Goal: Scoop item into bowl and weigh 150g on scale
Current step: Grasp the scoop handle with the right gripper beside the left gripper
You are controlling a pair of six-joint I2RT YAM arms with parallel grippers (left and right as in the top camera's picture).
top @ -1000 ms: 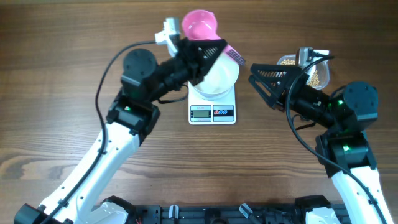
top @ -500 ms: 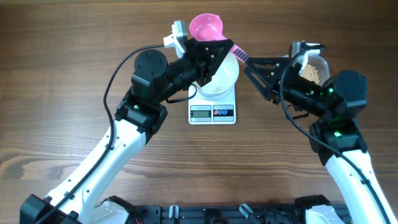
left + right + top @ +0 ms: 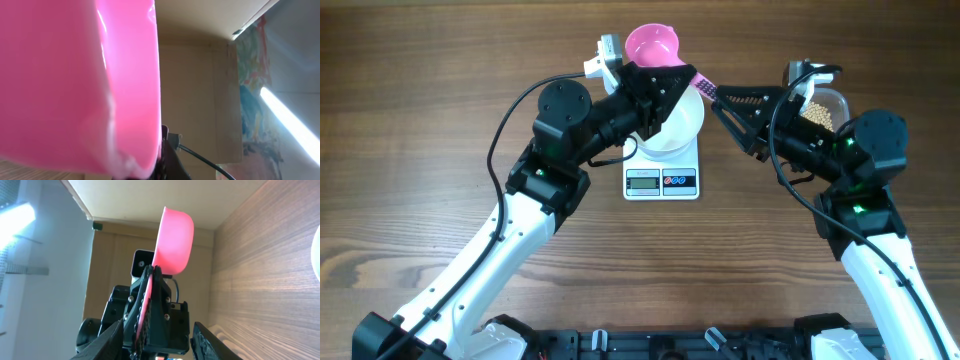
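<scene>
Clamping the empty pink scoop (image 3: 650, 45) high above the bowl (image 3: 686, 125) on the scale (image 3: 661, 181), the left gripper (image 3: 667, 80) offers its handle (image 3: 703, 88) to the half-open right gripper (image 3: 721, 101), which should close next; beans (image 3: 820, 118) lie in their tub (image 3: 840, 100).

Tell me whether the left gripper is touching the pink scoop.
Touching. In the overhead view, the left gripper is shut on the handle of the pink scoop, whose cup and handle tip stick out on either side.
</scene>
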